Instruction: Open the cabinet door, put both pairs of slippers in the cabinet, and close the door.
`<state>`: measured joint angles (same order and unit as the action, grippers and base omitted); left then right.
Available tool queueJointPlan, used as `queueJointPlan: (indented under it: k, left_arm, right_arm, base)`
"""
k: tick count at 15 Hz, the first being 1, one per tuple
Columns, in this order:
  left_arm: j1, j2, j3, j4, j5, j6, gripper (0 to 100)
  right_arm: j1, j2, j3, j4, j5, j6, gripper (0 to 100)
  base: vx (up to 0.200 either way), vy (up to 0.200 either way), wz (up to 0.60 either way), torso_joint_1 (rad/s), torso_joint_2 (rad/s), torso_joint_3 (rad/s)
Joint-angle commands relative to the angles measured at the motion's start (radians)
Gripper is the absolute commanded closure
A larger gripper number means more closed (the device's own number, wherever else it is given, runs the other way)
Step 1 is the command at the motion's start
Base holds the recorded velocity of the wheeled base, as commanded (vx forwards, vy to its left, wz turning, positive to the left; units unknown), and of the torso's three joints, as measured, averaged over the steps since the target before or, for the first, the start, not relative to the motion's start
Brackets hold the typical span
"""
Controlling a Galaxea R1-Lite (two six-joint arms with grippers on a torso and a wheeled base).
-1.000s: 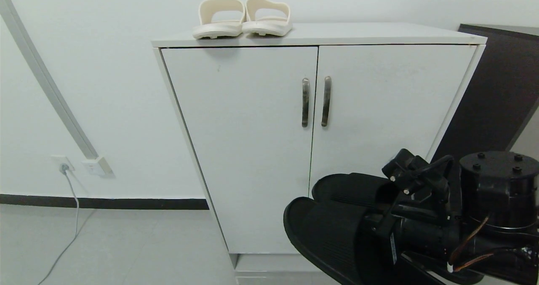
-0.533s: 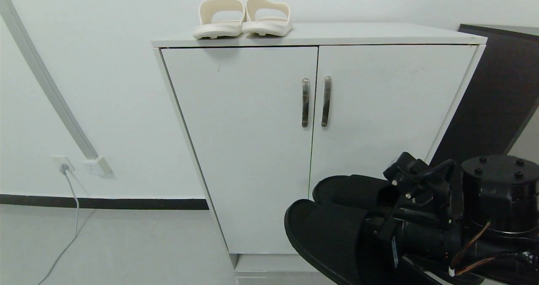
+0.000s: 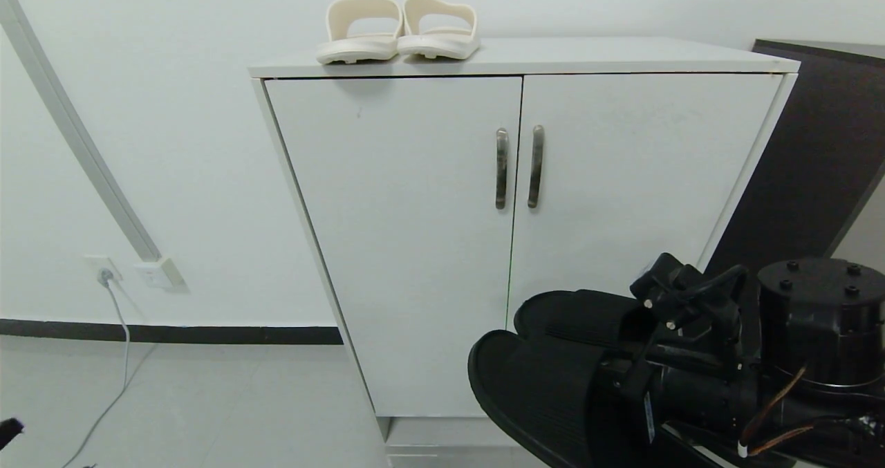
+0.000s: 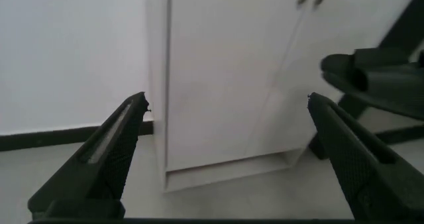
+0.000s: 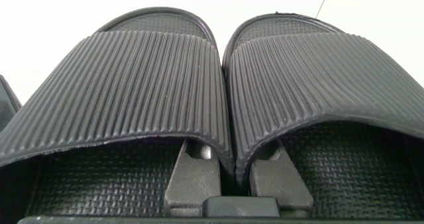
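The white cabinet [image 3: 415, 247] stands with both doors shut, its two dark handles [image 3: 518, 167] side by side at the middle. A cream pair of slippers [image 3: 397, 29] rests on its top, toward the left. My right gripper [image 3: 639, 357] is low in front of the right door, shut on a black pair of slippers [image 3: 553, 364]. In the right wrist view its fingers [image 5: 199, 177] pinch the inner sides of both black slippers [image 5: 159, 78] together. My left gripper [image 4: 227, 103] is open and holds nothing, low near the floor and facing the cabinet [image 4: 218, 85] and the black slippers [image 4: 377, 78].
A wall socket with a grey cable [image 3: 114, 330] sits on the wall left of the cabinet. A dark panel [image 3: 816, 150] stands close against the cabinet's right side. Bare floor [image 3: 207, 406] lies in front of the cabinet on the left.
My right arm has sunk a little with the black slippers. A dark tip of my left arm has come in at the bottom left edge of the head view.
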<state>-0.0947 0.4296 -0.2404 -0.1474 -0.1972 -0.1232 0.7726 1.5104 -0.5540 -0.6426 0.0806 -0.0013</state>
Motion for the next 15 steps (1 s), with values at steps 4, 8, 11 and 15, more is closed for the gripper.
queueJointPlan:
  k: [4,8,11,15]
  left_arm:
    - [-0.034,0.423,-0.022,-0.296,-0.176,-0.003,0]
    - [-0.174,0.545,-0.091,-0.371,-0.153,-0.004,0]
    - [-0.261,0.641,-0.191,-0.373,-0.13,-0.007,0]
    - [-0.428,0.798,-0.381,-0.373,-0.114,-0.065,0]
  right_arm:
    - [0.002,0.01,-0.001,0.0,0.001,0.0,100]
    - [0.004,0.007,0.0,0.0,-0.001,0.0,100]
    - [0.004,0.002,0.005,0.0,-0.001,0.0,100]
    - [0.004,-0.006,0.008,-0.002,-0.002,0.0,100]
  base:
    - [0.0,0.0,0.0,0.0,0.0,0.0]
    - [0.0,0.0,0.0,0.0,0.0,0.0]
    - [0.0,0.0,0.0,0.0,0.0,0.0]
    - [0.0,0.0,0.0,0.0,0.0,0.0]
